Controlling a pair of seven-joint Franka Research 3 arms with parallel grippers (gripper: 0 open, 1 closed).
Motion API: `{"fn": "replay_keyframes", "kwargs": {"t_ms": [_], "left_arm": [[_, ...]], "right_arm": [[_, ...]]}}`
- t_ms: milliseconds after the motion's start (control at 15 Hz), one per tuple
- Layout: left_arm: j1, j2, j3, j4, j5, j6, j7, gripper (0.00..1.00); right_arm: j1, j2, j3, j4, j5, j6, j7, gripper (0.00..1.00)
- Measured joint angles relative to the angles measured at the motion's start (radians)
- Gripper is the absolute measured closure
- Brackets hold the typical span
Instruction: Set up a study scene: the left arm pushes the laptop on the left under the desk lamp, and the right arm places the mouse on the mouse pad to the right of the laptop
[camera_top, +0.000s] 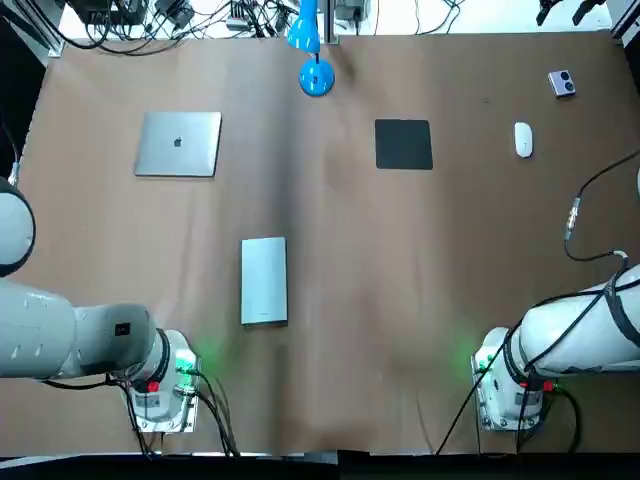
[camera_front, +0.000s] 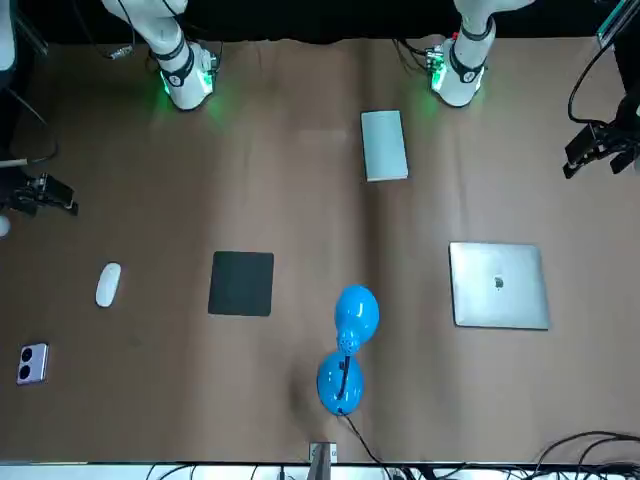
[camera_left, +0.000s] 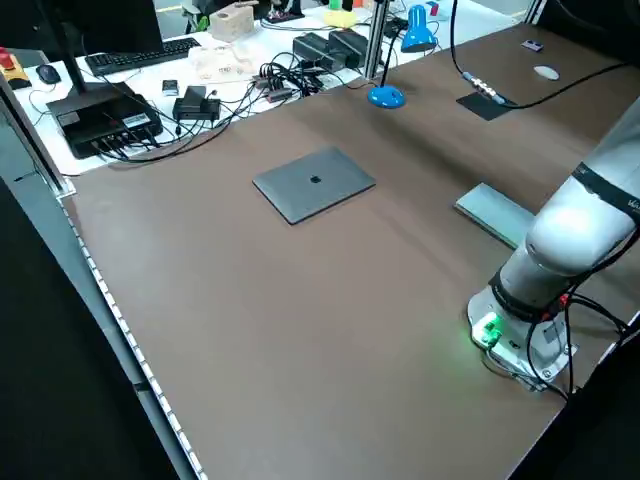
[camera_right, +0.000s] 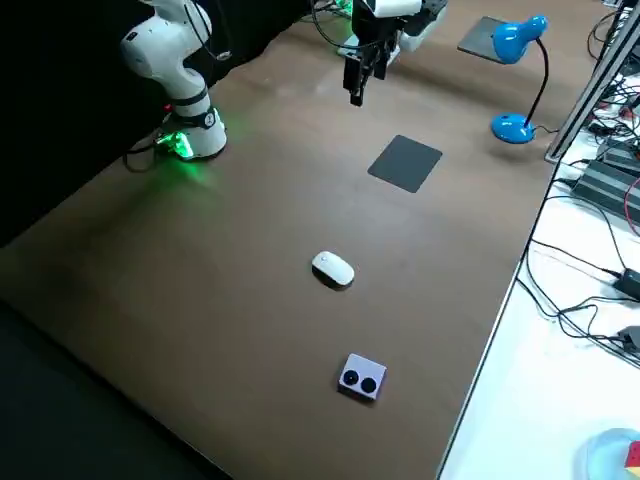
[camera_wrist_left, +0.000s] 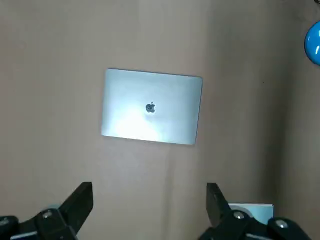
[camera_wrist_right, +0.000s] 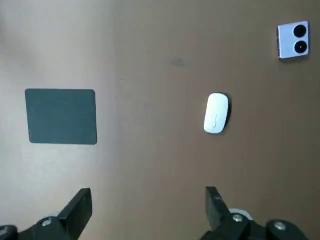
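Observation:
The closed silver laptop (camera_top: 178, 144) lies flat at the far left of the table; it also shows in the left wrist view as the laptop (camera_wrist_left: 151, 106). A blue desk lamp (camera_top: 316, 60) stands at the far middle. To its right lies the black mouse pad (camera_top: 403, 144), and further right the white mouse (camera_top: 523, 139). My left gripper (camera_wrist_left: 150, 192) hangs open high above the table, nearer my base than the laptop. My right gripper (camera_wrist_right: 147, 192) is open too, high over the area between the mouse pad (camera_wrist_right: 61, 116) and the mouse (camera_wrist_right: 216, 112). Neither holds anything.
A flat silver slab (camera_top: 264, 280) lies in the near middle, between the arm bases. A small phone-like device (camera_top: 562, 84) sits at the far right corner beyond the mouse. Cables and equipment crowd the bench past the table's far edge.

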Motion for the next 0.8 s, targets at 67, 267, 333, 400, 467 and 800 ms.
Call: {"fn": "replay_keyframes", "kwargs": {"t_ms": [67, 267, 333, 400, 467, 800], "left_arm": [[0.000, 0.000, 0.000, -0.001, 0.000, 0.000, 0.000, 0.00], [-0.001, 0.000, -0.001, -0.005, 0.000, -0.001, -0.002, 0.00], [0.000, 0.001, 0.000, -0.007, 0.000, -0.002, -0.004, 0.00], [0.002, 0.002, 0.002, -0.009, -0.001, -0.002, -0.011, 0.00], [0.004, 0.005, 0.004, -0.011, -0.001, -0.001, -0.024, 0.00], [0.065, 0.096, 0.015, -0.026, -0.001, 0.048, -0.306, 0.00]], "right_arm": [[-0.001, 0.000, -0.001, -0.008, 0.000, 0.017, 0.000, 0.00], [-0.019, 0.001, -0.006, -0.077, 0.000, 0.125, 0.000, 0.00], [-0.029, 0.001, -0.008, -0.110, 0.000, 0.168, 0.000, 0.00], [-0.040, 0.002, -0.008, -0.141, 0.000, 0.201, 0.000, 0.00], [-0.050, 0.003, -0.009, -0.169, 0.000, 0.224, -0.001, 0.00], [-0.106, 0.038, -0.010, -0.302, 0.000, 0.392, -0.001, 0.00]]}}
